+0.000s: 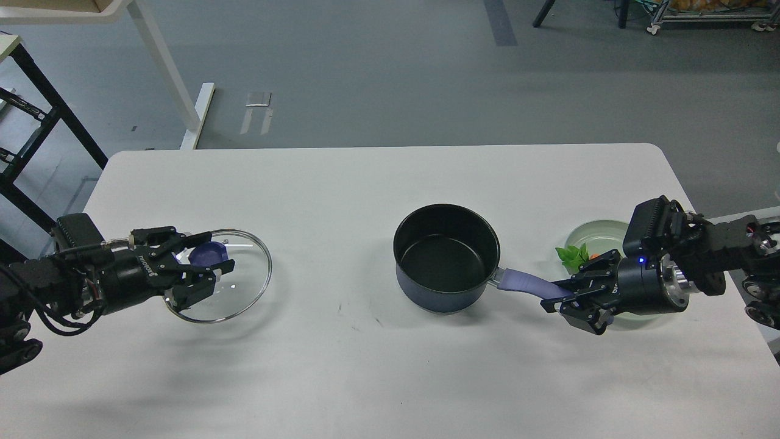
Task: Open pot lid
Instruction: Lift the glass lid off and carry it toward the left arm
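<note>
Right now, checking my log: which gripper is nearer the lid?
Left. The left gripper is at the lid knob; the right gripper is far across, at the pot handle.

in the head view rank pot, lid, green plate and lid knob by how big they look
1. pot and lid: about equally wide, so no ranking between them
2. green plate, partly hidden by the right gripper, so unsure
3. lid knob, smallest

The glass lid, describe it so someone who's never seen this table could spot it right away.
On the white table, look to the left side, well apart from the open dark saucepan in the middle. The left gripper is at a round clear glass lid with a metal rim. Its see-through disc and blue-purple centre knob set it apart from the pale green plate at the right.
</note>
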You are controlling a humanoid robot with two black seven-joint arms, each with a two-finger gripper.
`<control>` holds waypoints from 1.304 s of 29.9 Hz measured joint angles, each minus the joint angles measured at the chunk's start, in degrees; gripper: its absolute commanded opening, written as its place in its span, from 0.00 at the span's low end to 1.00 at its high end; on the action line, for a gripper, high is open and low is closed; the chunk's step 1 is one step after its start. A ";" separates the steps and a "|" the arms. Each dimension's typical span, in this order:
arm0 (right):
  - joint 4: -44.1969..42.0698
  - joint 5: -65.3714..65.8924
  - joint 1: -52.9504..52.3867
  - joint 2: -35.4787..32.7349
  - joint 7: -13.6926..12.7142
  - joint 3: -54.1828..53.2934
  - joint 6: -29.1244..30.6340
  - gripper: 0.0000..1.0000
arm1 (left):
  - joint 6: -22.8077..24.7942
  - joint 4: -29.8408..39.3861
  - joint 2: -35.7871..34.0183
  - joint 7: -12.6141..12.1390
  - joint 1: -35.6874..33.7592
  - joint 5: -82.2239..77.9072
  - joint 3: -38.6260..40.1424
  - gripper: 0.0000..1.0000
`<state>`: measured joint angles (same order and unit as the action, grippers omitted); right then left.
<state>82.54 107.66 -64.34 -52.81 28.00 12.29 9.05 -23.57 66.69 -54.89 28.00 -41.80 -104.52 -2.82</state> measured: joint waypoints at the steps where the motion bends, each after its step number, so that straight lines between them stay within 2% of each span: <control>1: 0.00 0.00 0.00 -0.01 0.00 0.00 0.00 0.35 | -0.32 -0.21 0.15 -0.01 0.37 -0.05 0.00 0.54; 6: 0.00 -0.06 0.00 -0.08 0.01 0.00 0.00 0.35 | -1.14 -1.40 0.62 0.00 1.94 -0.22 0.03 0.55; 10: 0.00 -0.07 0.00 -0.33 0.02 0.01 -0.05 0.35 | -1.20 -2.03 0.66 0.00 2.57 -0.35 0.03 0.60; 14: -0.01 -0.08 0.00 -0.36 0.02 0.01 -0.07 0.35 | -1.22 -2.18 0.67 0.00 3.30 -0.73 0.03 0.71; 24: 0.07 -0.08 0.02 -0.36 0.01 0.02 -0.10 0.35 | -1.49 -2.93 1.96 0.01 4.36 -0.95 0.03 0.83; 28: 0.08 -0.08 0.02 -0.40 0.00 0.02 -0.17 0.35 | -1.49 -2.99 2.06 0.00 4.43 -0.90 0.02 0.98; 30: 0.09 -0.08 0.02 -0.46 -0.01 0.02 -0.18 0.35 | -1.49 -2.64 1.96 0.00 4.42 -0.48 0.08 0.99; 33: 0.08 -0.08 0.02 -0.53 0.00 0.02 -0.18 0.35 | -1.32 -0.41 1.00 0.00 4.06 1.11 0.85 0.99; 36: 0.09 -0.10 0.02 -0.54 -0.01 0.02 -0.18 0.35 | -0.02 4.76 -1.26 0.01 3.18 7.27 1.86 0.99; 39: 0.10 -0.15 0.02 -0.70 0.00 0.02 -0.18 0.36 | 4.25 9.95 -3.83 0.00 0.30 18.89 2.51 0.99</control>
<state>82.63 107.51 -64.32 -53.51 27.99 12.31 8.87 -19.32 76.63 -58.72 28.00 -41.50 -85.63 -0.31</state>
